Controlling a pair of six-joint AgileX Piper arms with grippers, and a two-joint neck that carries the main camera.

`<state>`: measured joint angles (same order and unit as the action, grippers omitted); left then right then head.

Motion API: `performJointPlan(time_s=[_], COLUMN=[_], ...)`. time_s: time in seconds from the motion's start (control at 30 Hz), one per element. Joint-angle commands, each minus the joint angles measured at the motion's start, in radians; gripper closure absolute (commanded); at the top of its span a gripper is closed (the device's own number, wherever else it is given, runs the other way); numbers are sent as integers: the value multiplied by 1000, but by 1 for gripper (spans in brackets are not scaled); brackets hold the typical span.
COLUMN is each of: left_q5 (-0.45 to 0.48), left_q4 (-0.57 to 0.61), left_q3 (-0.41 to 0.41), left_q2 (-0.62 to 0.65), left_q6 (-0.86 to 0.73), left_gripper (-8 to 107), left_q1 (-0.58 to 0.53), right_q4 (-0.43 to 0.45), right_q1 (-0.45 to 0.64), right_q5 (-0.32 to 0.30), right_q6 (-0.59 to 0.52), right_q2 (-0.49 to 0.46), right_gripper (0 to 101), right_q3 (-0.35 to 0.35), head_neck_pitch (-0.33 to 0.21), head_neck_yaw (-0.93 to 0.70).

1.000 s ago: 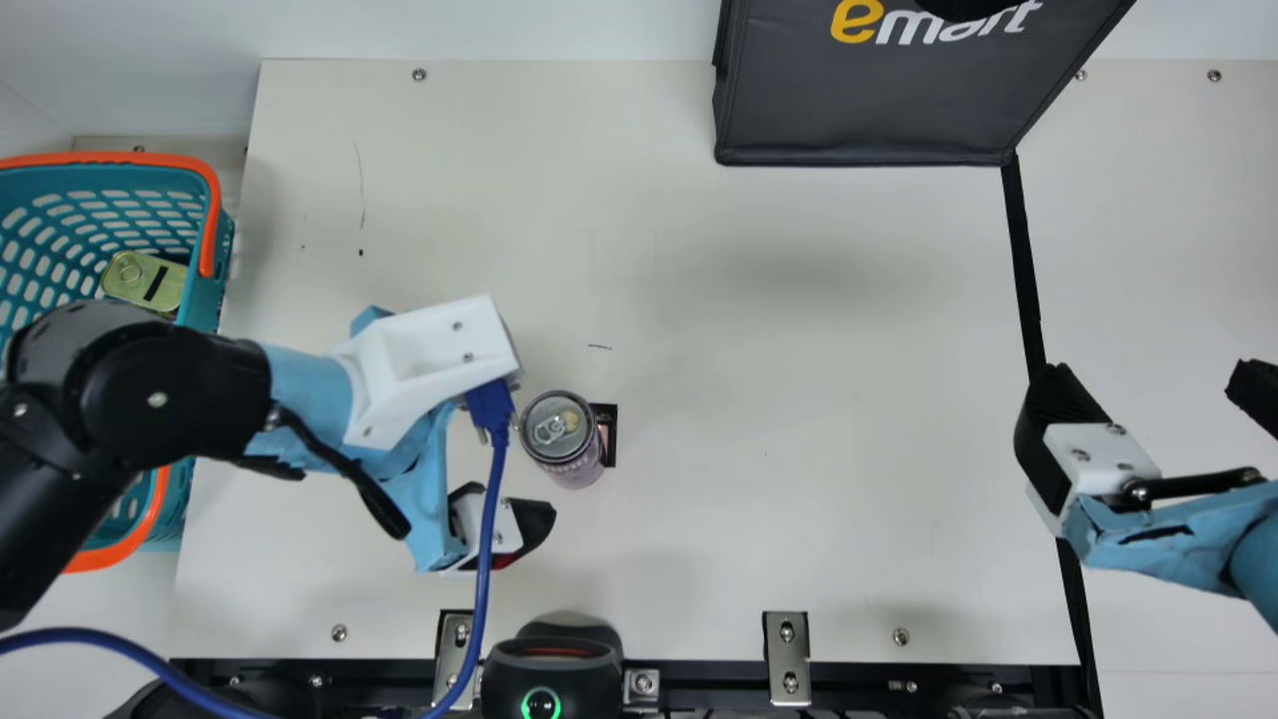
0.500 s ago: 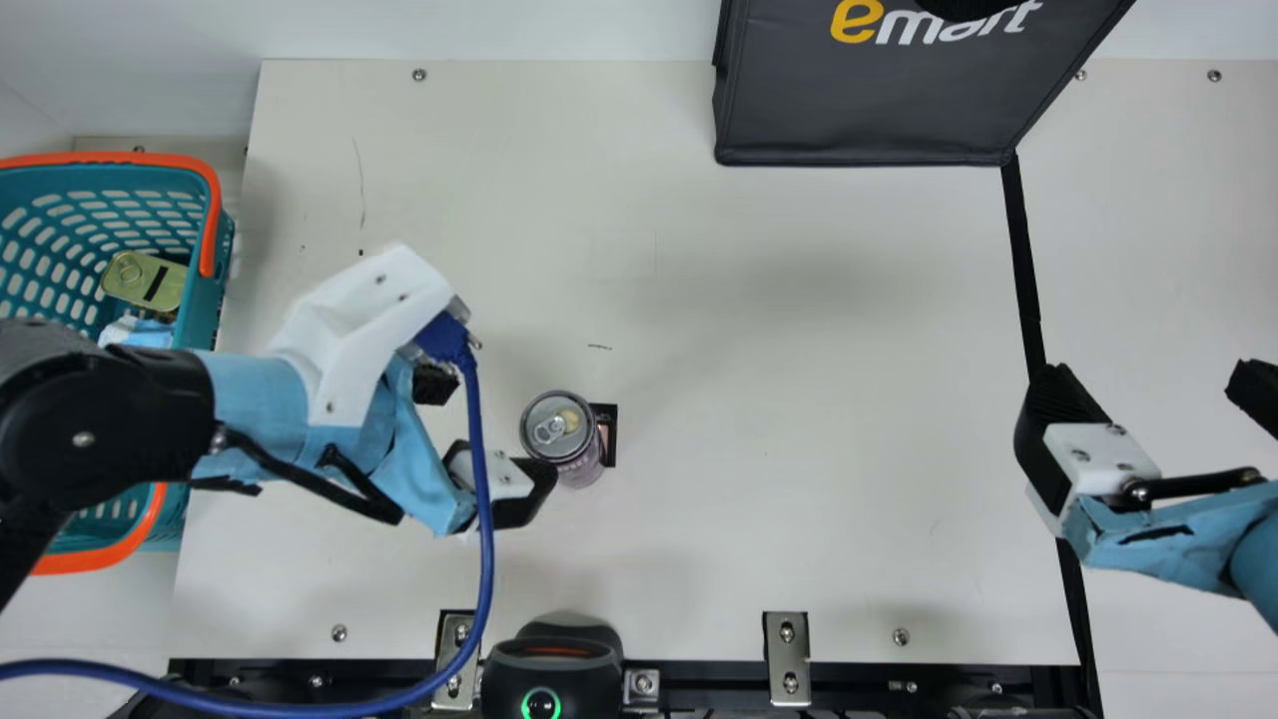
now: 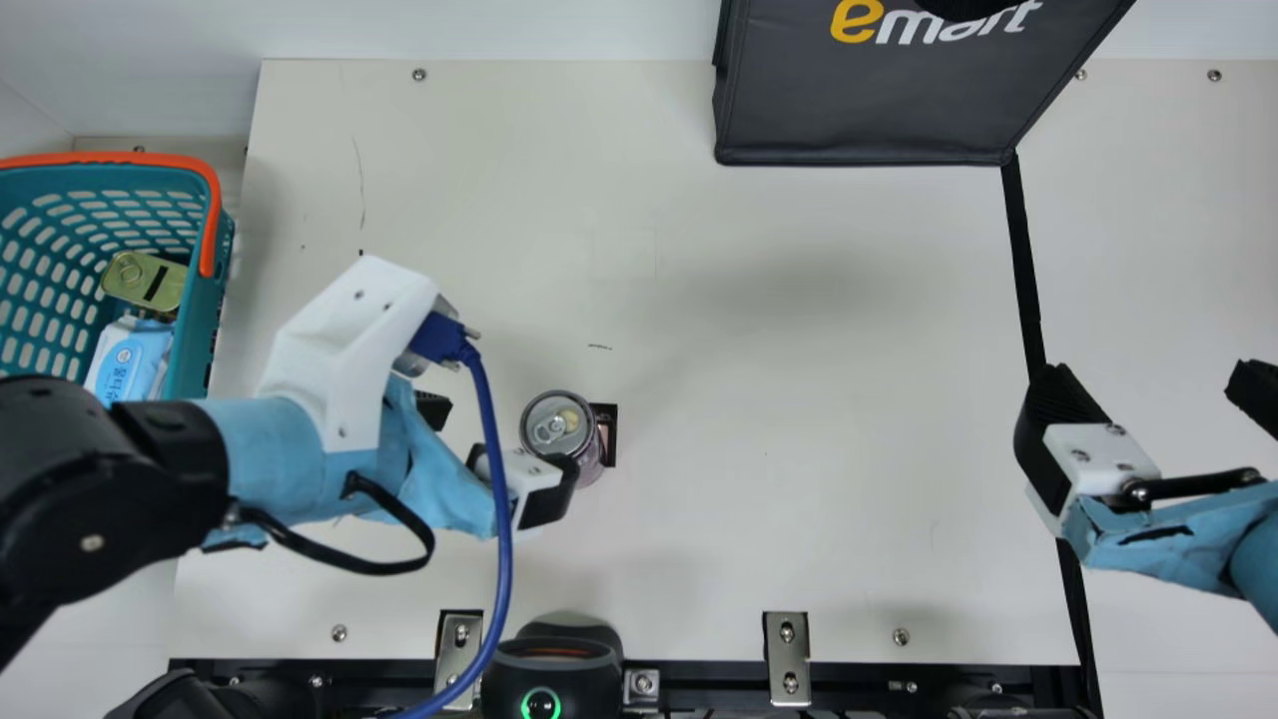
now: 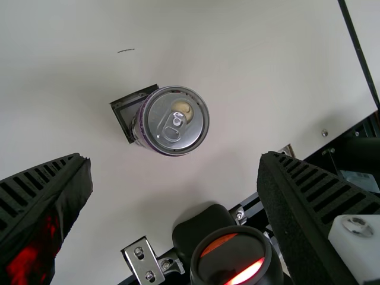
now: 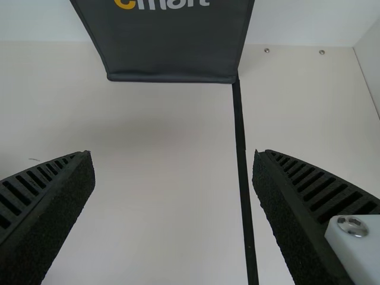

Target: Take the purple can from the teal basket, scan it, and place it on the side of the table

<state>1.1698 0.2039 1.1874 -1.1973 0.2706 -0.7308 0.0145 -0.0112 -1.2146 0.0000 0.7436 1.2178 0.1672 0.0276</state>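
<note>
We see a purple metal can with a silver pull-tab top [image 3: 557,425] standing upright on our cream surface [image 3: 799,479], left of centre and towards the near edge, beside a small black-edged square [image 3: 610,434]. Our left tool [image 4: 175,159] is released, its ribbed black fingers spread apart, and is close to the can. Our right tool [image 3: 1153,384], over the right edge, is released too, with nothing between its fingers.

The can is out of the teal plastic basket with orange handles [image 3: 212,300] at the left edge, but we are not holding it. We cannot tell whether it has been scanned (the rounded black scanner [image 3: 554,659] glows at the near edge). If it has not, we judge that gripping, scanning and placing at the side remain; a careless closing could tip it.
</note>
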Motion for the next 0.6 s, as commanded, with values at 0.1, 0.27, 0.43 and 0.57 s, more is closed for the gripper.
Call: performJointPlan(time_s=[0.1,0.27,0.43,0.57], left_q5=[-51,-84,-86,-75], left_q4=[-155,-292,-404,-458], left_q3=[-13,-14,-3,10], left_q2=[-20,-58,-107,-152], left_q6=[204,354,487,571], left_gripper=[9,9,9,9], left_q1=[-117,-213,-288,-319], right_q4=[0,0,0,0], right_q1=[0,0,0,0], right_q5=[0,0,0,0], right_q6=[0,0,0,0], right_q2=[0,0,0,0], right_gripper=[6,6,6,6], right_q3=[0,0,0,0], head_neck_pitch=[-29,-29,-29,-29], head_neck_yaw=[0,0,0,0])
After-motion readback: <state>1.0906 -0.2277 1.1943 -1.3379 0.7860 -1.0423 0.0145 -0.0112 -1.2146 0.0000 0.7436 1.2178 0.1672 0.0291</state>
